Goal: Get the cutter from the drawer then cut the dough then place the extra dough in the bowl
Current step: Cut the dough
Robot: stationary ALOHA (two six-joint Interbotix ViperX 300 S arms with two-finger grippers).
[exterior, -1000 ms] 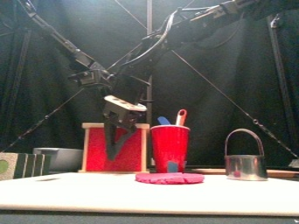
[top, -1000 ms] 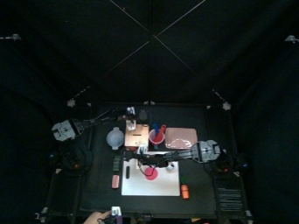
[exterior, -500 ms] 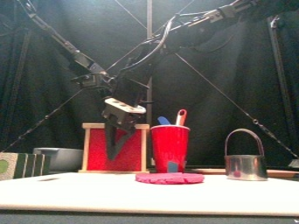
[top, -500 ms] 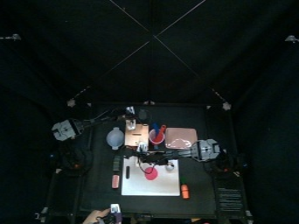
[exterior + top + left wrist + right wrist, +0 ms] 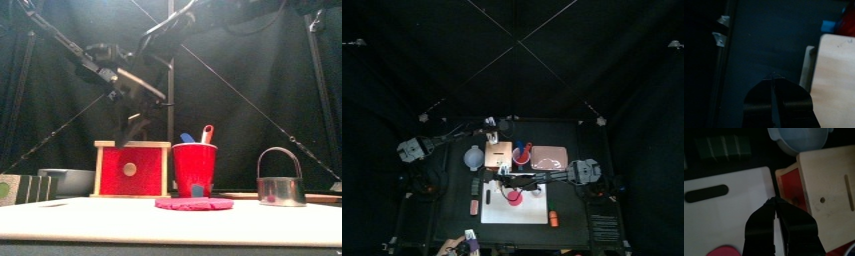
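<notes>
The pale wooden box (image 5: 498,152) stands behind the white board (image 5: 537,211), and its red drawer front (image 5: 130,170) sits flush. A pink dough disc (image 5: 194,203) lies on the board (image 5: 171,222), also seen from above as the dough (image 5: 516,197). The metal cutter (image 5: 278,186) stands upright to the dough's right. My right gripper (image 5: 131,135) hangs shut and empty above the box's front. In its wrist view the right gripper (image 5: 774,202) points at the seam between drawer front (image 5: 791,185) and board (image 5: 731,220). My left gripper (image 5: 493,128) is shut behind the box; in its own view the left gripper (image 5: 773,76) holds nothing.
The blue-grey bowl (image 5: 473,157) sits left of the box and shows as the bowl (image 5: 801,138) in the right wrist view. A red cup (image 5: 194,168) with toy knives stands right of the box, and the pink tray (image 5: 547,156) lies beyond it.
In the front view the right gripper has risen from in front of the red drawer front to above the box. The dough and cutter have not moved.
</notes>
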